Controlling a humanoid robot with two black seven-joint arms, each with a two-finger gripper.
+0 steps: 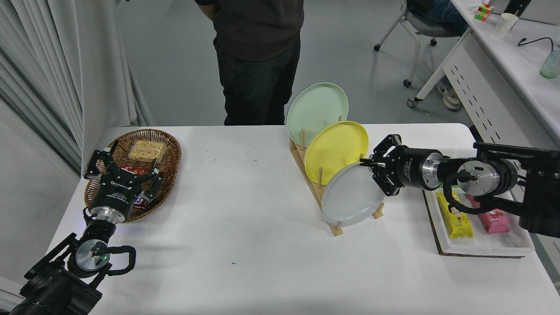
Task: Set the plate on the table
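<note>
The light-grey plate [350, 194] stands tilted in the front slot of a wooden rack [334, 228] on the white table [245, 227]. My right gripper [366, 164] reaches in from the right and is shut on the plate's upper right rim. Behind it in the rack stand a yellow plate [334, 148] and a pale mint-green plate [316, 107]. My left gripper [126, 169] is parked open at the lower left, over a wicker basket [171, 151].
A white tray [481, 248] with snack packs lies at the table's right edge under my right arm. A person [258, 57] stands at the far side. A white desk [512, 74] and a wheeled chair are at the back right.
</note>
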